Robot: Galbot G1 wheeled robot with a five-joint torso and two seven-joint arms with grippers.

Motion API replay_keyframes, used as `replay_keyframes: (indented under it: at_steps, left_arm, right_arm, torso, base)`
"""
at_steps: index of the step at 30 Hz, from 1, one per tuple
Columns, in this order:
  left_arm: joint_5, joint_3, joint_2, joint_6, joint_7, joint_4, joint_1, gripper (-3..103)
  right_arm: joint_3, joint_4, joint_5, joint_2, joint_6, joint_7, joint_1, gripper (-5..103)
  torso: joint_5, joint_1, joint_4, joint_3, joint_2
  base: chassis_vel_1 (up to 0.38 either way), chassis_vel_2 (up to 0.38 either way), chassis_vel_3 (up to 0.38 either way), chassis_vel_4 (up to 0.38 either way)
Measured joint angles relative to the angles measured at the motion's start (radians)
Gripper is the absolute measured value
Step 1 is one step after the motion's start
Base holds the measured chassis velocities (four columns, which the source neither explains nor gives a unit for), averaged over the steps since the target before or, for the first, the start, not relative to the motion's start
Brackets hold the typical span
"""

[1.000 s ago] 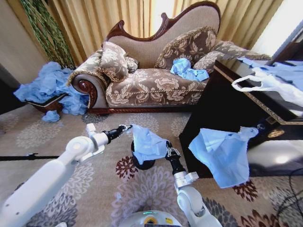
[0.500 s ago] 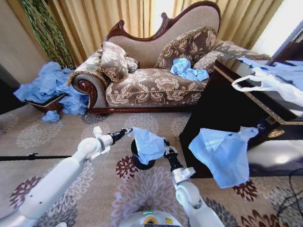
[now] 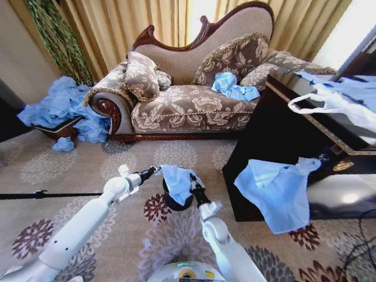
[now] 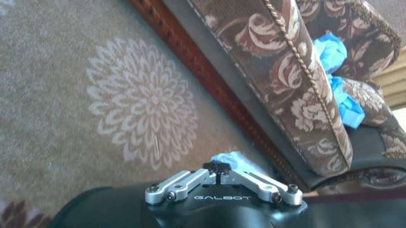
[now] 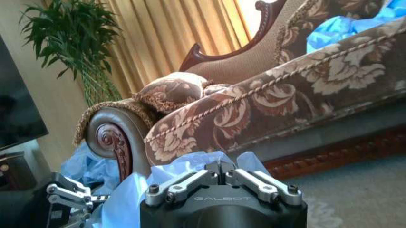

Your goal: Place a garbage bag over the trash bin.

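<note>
The small black trash bin (image 3: 172, 202) stands on the patterned carpet in front of the sofa. The light-blue garbage bag (image 3: 176, 180) hangs crumpled over its top, hiding most of the rim. My left gripper (image 3: 154, 170) is shut on the bag's left edge, just left of the bin. My right gripper (image 3: 192, 180) is shut on the bag's right edge, right above the bin's right side. In the left wrist view the gripper (image 4: 217, 167) pinches a bit of the bag (image 4: 232, 159). In the right wrist view the gripper (image 5: 219, 167) holds the bag (image 5: 178, 172), with the left gripper (image 5: 68, 201) beyond it.
The brown floral sofa (image 3: 188, 106) stands behind the bin. A black cabinet (image 3: 276, 141) rises close on the right, with a bigger pale-blue bag (image 3: 276, 188) hanging off it and a white loop-handled bag (image 3: 329, 103) on top. Blue bags (image 3: 61, 108) are heaped at the left.
Both grippers have come down and closer together with the bag. The bag has sunk from above the bin onto its top, and the right gripper has shifted left.
</note>
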Motion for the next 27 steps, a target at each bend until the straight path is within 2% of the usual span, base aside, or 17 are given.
replay_keyframes:
  at_steps: [10,21,27]
  left_arm:
    - [0.022,0.033,-0.054,-0.022,0.003,0.069,-0.078,0]
    - [0.018,0.057,-0.082,-0.032,0.018,0.124,-0.173,0]
    - [0.019,0.062,-0.089,-0.033,0.021,0.137,-0.177,0]
  right_arm:
    - [-0.002,-0.048,0.032,0.002,-0.004,0.01,0.093,0]
    - [0.002,-0.079,0.066,0.007,-0.008,0.018,0.213,0]
    - [0.028,-0.006,0.068,-0.016,-0.018,0.02,0.164,0]
  torso:
    - [-0.0002,0.0,-0.0002,0.0,0.0]
    - [-0.0001,0.0,-0.0001,0.0,0.0]
    - [0.0,0.0,0.0006,0.0,0.0]
  base:
    - [0.0,0.0,0.0,0.0]
    - [0.0,0.0,0.0,0.0]
    - [0.0,0.0,0.0,0.0]
